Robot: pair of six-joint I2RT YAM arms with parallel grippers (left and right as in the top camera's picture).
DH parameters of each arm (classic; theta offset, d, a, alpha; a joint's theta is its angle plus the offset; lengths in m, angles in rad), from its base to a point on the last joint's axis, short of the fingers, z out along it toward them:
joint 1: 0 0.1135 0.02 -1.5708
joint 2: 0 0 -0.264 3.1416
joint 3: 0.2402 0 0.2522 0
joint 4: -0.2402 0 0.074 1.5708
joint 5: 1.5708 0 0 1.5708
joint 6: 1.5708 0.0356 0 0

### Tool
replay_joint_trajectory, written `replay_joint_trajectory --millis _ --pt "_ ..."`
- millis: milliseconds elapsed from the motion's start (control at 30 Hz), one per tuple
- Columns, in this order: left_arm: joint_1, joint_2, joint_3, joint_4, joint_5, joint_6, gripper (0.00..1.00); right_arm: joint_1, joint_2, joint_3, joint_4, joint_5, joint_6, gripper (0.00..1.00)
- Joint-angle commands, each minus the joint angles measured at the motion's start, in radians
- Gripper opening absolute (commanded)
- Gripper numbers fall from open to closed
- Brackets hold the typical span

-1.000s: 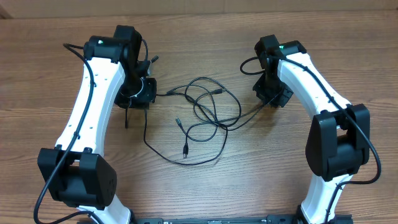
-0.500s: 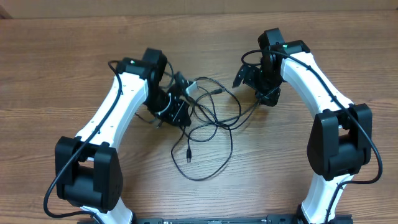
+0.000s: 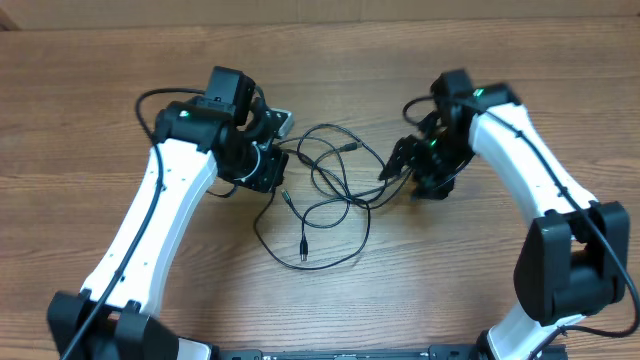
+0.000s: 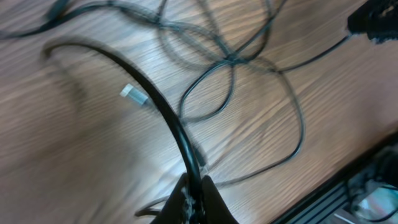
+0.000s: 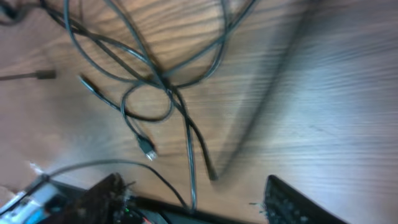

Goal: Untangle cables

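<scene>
Over the brown wood-grain counter we see the white-and-black left arm reaching in from 7 o'clock. Its left claw is closed tight. In the wrist view one black strand runs straight out from between the pinched fingertips and arcs away toward 10 o'clock.

That strand belongs to the thin black flexible cables. They lie as a loose tangle of crossing loops at the middle of the counter, between the two claws. The left claw sits at the tangle's 9 o'clock edge. A wide loop sags out toward 6 o'clock, and a small black plug lies inside it, at about 7 o'clock from the crossing strands. A second plug sits at the tangle's 12 o'clock side.

At the 3 o'clock edge we find the right claw with its fingers standing well apart. We see nothing gripped between them, only cable lying on the counter below. The white-and-black right arm comes in from 5 o'clock.
</scene>
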Motion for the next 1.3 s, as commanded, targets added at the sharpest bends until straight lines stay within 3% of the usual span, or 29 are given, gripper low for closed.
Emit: replay_joint_trajectory --millis 0,33,100,200,333,433,500,533,667,833,933,967,1033,1100,1167,1267 --pt "0.004 -0.023 0.019 -0.053 -0.169 -0.050 0.04 0.079 -0.002 -0.171 0.134 -0.171 -0.010 0.67" --pt "0.004 -0.023 0.019 -0.053 -0.162 -0.050 0.04 0.107 -0.002 -0.210 0.204 -0.212 0.016 0.66" --pt "0.003 -0.023 0.019 -0.050 -0.090 -0.016 0.04 0.154 -0.002 -0.242 0.305 -0.196 0.138 0.54" --pt "0.003 -0.023 0.019 -0.070 0.034 0.075 0.04 0.198 -0.002 -0.248 0.352 -0.098 0.248 0.47" --pt "0.003 -0.023 0.019 -0.067 0.035 0.074 0.04 0.230 -0.002 -0.248 0.330 -0.046 0.258 0.46" --pt "0.003 -0.023 0.019 -0.063 0.035 0.074 0.04 0.248 -0.002 -0.250 0.362 -0.046 0.302 0.40" --pt "0.003 -0.023 0.018 -0.063 0.034 0.071 0.04 0.257 -0.002 -0.250 0.372 -0.046 0.302 0.29" --pt "0.003 -0.023 0.018 -0.062 0.034 0.071 0.04 0.259 -0.002 -0.250 0.368 -0.046 0.301 0.29" --pt "0.003 -0.023 0.017 -0.062 0.034 0.071 0.04 0.263 -0.016 -0.244 0.195 0.046 0.240 0.28" --pt "0.003 -0.023 0.017 -0.054 0.034 0.071 0.05 0.263 -0.151 -0.214 0.132 0.067 0.202 0.34" --pt "0.003 -0.023 0.017 -0.050 0.034 0.070 0.06 0.256 -0.204 -0.211 0.227 0.066 0.195 0.35" --pt "0.003 -0.023 0.017 -0.049 0.034 0.071 0.06 0.256 -0.204 -0.211 0.258 0.050 0.170 0.67" --pt "0.003 -0.023 0.017 -0.051 0.032 0.070 0.06 0.256 -0.204 -0.211 0.269 -0.035 0.071 0.70" --pt "0.003 -0.023 0.017 -0.056 0.031 0.071 0.06 0.277 -0.204 -0.215 0.259 -0.039 0.095 0.70" --pt "0.004 -0.023 0.017 -0.053 0.031 0.071 0.06 0.320 -0.204 -0.230 0.266 -0.027 0.095 0.75" --pt "0.004 -0.023 0.017 -0.053 0.031 0.071 0.07 0.398 -0.204 -0.253 0.234 0.164 0.229 0.76"
